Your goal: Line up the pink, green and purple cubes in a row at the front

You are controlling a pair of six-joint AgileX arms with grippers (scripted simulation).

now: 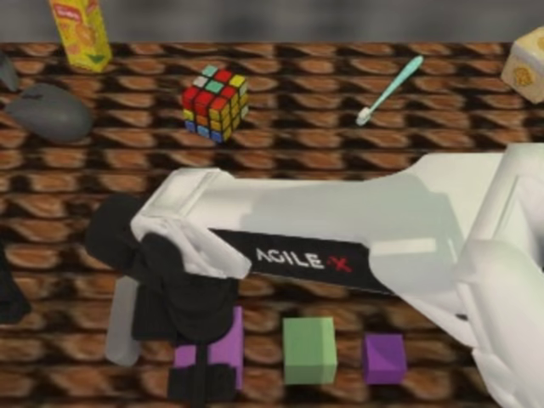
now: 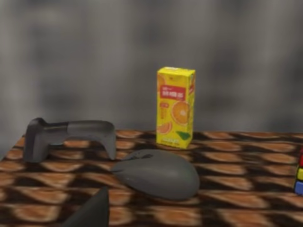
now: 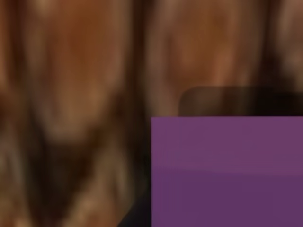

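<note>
Three cubes stand in a row along the table's front. The pink cube (image 1: 228, 340) is at the left, the pale green cube (image 1: 309, 350) in the middle and the small dark purple cube (image 1: 384, 358) at the right. My right arm reaches across from the right, and its black gripper (image 1: 202, 374) sits directly over the pink cube, hiding most of it. In the right wrist view the pink cube (image 3: 227, 170) fills one corner, very close. My left gripper (image 1: 7, 293) stays parked at the table's left edge.
A multicoloured puzzle cube (image 1: 214, 104) lies at the back centre. A yellow juice carton (image 1: 81, 32) and a grey mouse (image 1: 49, 112) are at the back left. A teal toothbrush (image 1: 389, 89) and a beige box (image 1: 527, 66) are at the back right. A grey handled scanner (image 2: 66, 137) stands by the mouse.
</note>
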